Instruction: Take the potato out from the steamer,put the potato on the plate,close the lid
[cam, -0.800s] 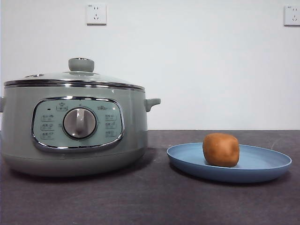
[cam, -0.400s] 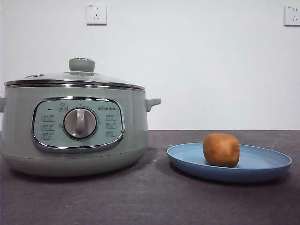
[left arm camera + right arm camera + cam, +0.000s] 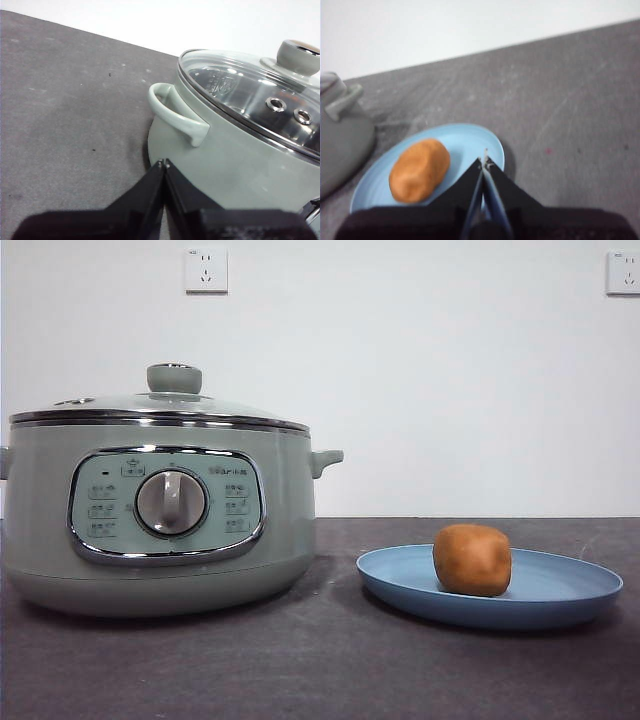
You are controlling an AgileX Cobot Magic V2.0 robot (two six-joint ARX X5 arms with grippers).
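Note:
The sage-green steamer (image 3: 160, 510) stands at the left with its glass lid (image 3: 160, 405) seated on the rim, knob on top. The orange-brown potato (image 3: 472, 559) lies on the light-blue plate (image 3: 560, 590) at the right. Neither arm shows in the front view. My left gripper (image 3: 164, 164) is shut and empty, beside the steamer's side handle (image 3: 175, 112) and the lid (image 3: 250, 95). My right gripper (image 3: 484, 162) is shut and empty, above the plate (image 3: 470, 140), apart from the potato (image 3: 419, 170).
Two wall sockets (image 3: 205, 270) are on the white wall behind. The dark table (image 3: 330, 670) runs in front of steamer and plate. The steamer's other handle (image 3: 342, 102) shows at the edge of the right wrist view.

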